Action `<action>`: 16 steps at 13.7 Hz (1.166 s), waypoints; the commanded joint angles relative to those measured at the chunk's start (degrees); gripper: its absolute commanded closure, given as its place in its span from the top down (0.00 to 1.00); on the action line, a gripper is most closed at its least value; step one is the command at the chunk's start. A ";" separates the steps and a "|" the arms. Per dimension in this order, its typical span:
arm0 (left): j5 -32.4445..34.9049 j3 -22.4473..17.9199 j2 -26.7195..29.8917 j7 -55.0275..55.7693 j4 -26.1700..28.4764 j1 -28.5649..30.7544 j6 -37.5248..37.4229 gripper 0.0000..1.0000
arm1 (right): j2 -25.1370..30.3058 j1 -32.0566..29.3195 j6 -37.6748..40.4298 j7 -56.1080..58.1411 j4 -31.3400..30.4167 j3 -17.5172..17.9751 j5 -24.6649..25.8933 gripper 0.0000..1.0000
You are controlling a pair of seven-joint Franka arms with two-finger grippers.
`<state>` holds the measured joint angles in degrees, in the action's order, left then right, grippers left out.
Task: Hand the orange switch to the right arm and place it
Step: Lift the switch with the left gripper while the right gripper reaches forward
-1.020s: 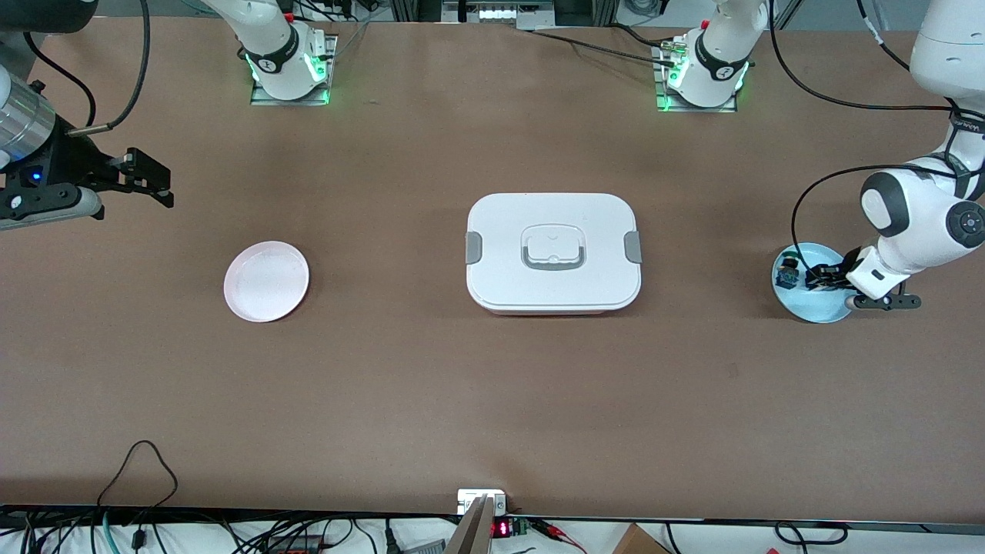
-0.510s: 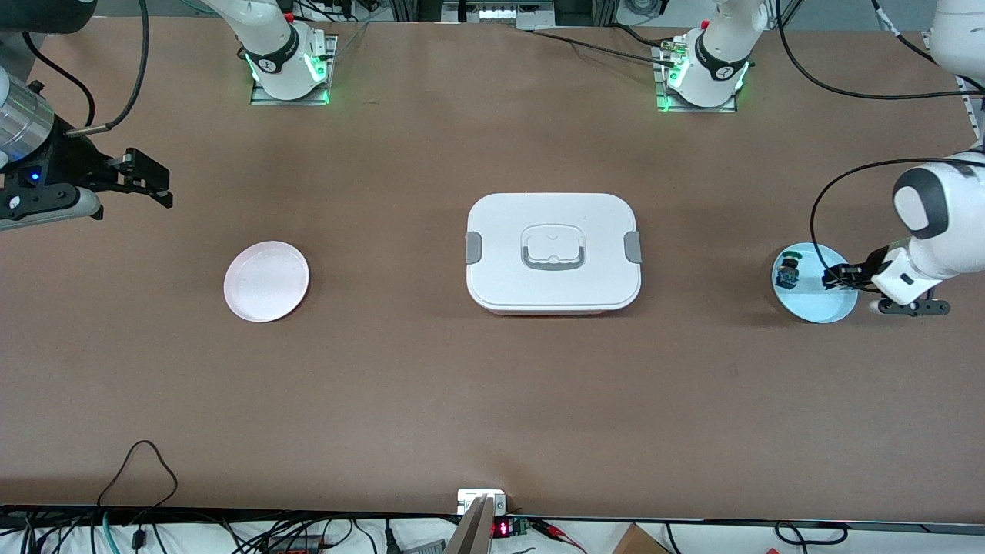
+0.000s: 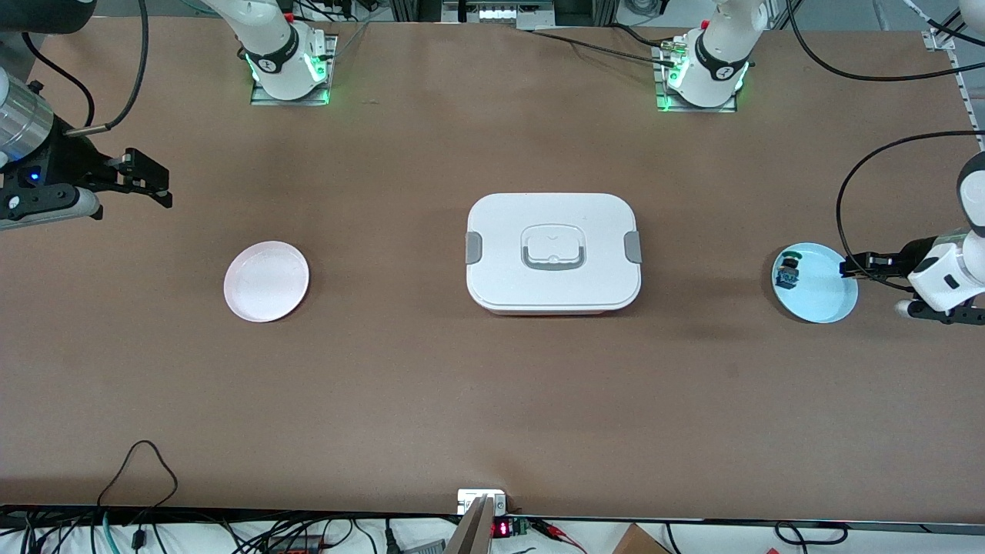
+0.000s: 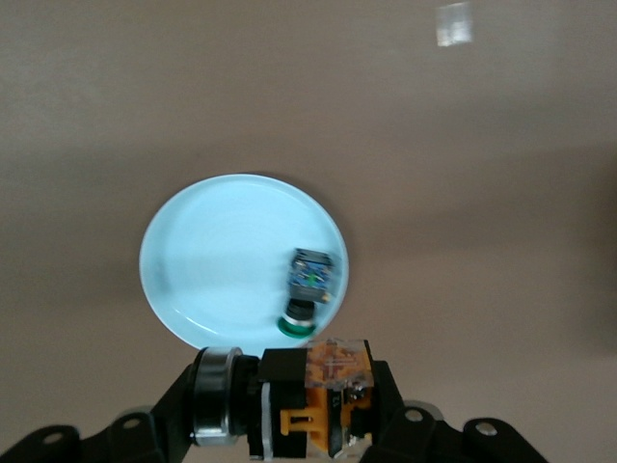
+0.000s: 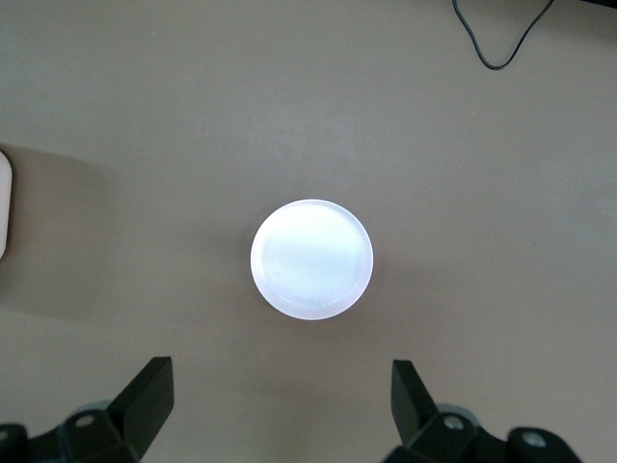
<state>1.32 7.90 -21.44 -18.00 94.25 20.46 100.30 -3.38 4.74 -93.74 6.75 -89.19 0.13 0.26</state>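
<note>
Two grippers: left gripper clamped on orange switch over blue plate (no legible lettering); right gripper waits, fingers apart, above pink plate.

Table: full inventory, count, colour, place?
Lidded box: 1, white with grey handle and clips, mid-table.
Pink plate: 1, pale pink, toward the right arm's end, nothing on it.
Blue plate: 1, light blue, toward the left arm's end.
Green switch: 1, green cap, blue body, lying on the blue plate.
Orange switch: 1, orange and black, held in the left claw.
Left claw: 1, black, shut on the orange switch, over the blue plate's edge.
Right claw: 1, black, open, waits over bare table at the right arm's end.
</note>
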 commanded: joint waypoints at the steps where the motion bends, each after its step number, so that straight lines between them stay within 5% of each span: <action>1: -5.78 1.68 -0.53 -1.77 -3.63 0.72 -4.76 0.15 | -0.23 -0.17 0.66 0.72 0.86 -0.13 0.00 1.00; 3: -8.87 2.29 -0.44 -6.65 -3.72 0.90 -5.55 0.11 | -3.54 0.26 0.14 1.50 1.20 0.30 0.78 1.00; 12: -36.71 3.17 -2.55 -66.12 -1.35 0.55 -10.38 0.08 | -1.98 0.62 7.06 5.90 3.58 0.48 -0.17 1.00; 14: -41.46 4.84 -3.43 -78.10 -0.39 0.55 -10.47 0.07 | -1.98 1.06 7.60 5.99 3.76 1.62 -4.37 1.00; 16: -47.00 6.24 -5.79 -86.63 -0.38 0.37 -11.87 0.07 | -1.98 0.97 9.62 4.94 3.67 1.36 -14.53 1.00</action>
<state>-40.85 12.58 -25.62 -95.71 93.90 20.38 89.98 -5.44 5.67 -86.55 11.91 -86.33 1.71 -7.61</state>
